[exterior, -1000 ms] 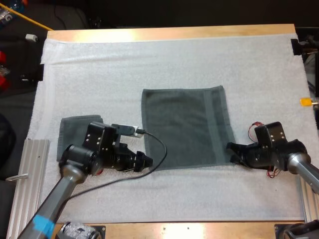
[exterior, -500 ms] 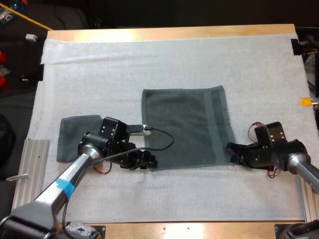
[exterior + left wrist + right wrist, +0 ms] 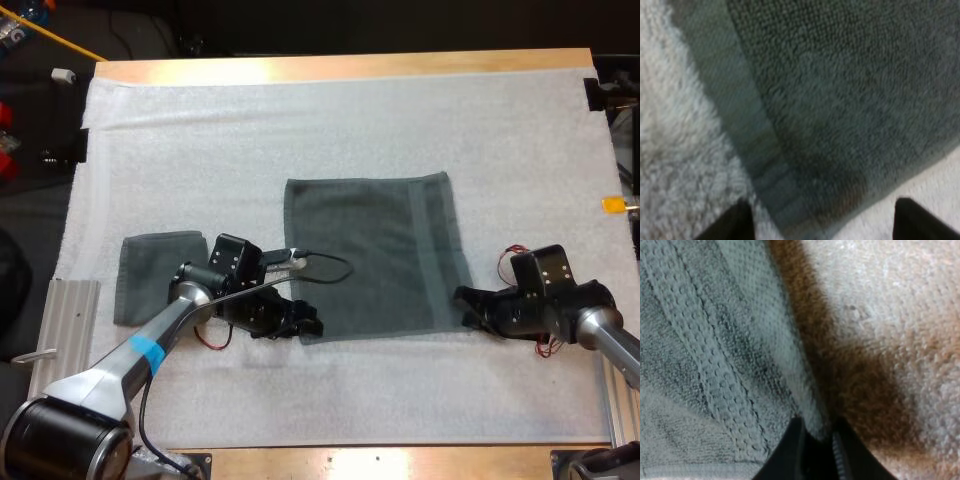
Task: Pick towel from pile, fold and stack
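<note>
The towel lies spread flat on the white mat covering the worktop, its near edge running left to right between the two arms. The right jaws are clenched on its near right corner. The left jaws stand released, with the near left corner just ahead between them, unpinched. Closing there looks next.

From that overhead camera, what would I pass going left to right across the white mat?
small folded towel → left end effector → spread-out towel → right end effector
</note>
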Tool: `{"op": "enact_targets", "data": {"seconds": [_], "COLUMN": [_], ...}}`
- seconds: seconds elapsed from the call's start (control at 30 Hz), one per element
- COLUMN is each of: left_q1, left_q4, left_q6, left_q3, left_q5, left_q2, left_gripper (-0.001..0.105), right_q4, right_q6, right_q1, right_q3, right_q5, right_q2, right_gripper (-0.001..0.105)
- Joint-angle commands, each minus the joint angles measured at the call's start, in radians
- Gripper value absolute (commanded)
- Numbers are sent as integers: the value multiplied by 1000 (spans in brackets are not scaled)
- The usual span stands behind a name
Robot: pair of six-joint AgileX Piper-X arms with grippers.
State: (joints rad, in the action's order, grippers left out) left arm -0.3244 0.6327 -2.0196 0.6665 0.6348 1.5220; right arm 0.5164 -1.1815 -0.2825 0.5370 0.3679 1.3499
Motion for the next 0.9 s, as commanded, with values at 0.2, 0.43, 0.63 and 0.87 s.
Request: {"op": "enact_targets", "data": {"seconds": [0.2,0.43,0.63,0.87], "left_q1": [-95,-99,-99,-99], "left_q4": [-31,-27,-7,98], "left_q6": [-45,-45,-44,90], "left_q3": [7,33,40,40], "left_q5": [-16,-24,-47,-84], "left_q2": [67,67,32,-114], "left_gripper": [59,40,15,0], "right_q4": [25,50,50,96], "right_q6": [-12,-12,-30,-46], "right_q1": [-3,-3,-3,-3], "right_q3": [-2,-2,-2,-2], "right_q5": [-13,-13,-12,-5], "right_q2": [-8,-8,-11,-111], "right_gripper": [0,0,0,0]}}
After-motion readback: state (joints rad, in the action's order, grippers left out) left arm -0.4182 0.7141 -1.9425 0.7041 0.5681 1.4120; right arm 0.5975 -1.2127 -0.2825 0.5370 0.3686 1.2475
